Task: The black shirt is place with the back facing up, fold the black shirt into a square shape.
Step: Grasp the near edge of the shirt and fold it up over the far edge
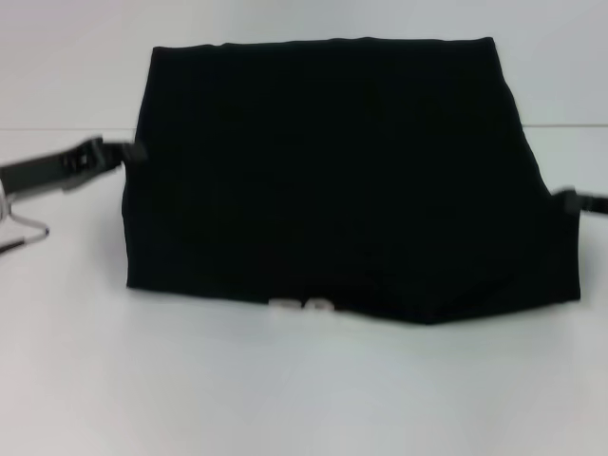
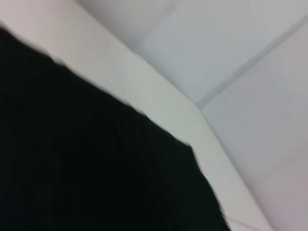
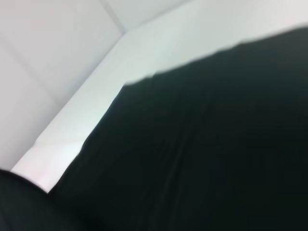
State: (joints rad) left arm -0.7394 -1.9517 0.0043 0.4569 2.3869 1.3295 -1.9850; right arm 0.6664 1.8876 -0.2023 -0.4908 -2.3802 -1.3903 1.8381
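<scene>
Left arm reaching in from the left edge, nearly level, left gripper (image 1: pixel 133 150) at mid-height. Right arm entering from the right edge, right gripper (image 1: pixel 566 200) slightly lower. Both arms spread wide apart, tips pointing inward toward each other.

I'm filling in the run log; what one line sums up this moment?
black shirt: held up by both grippers over white table, white print showing at near edge | left gripper: at shirt's left edge | right gripper: at shirt's right edge
</scene>
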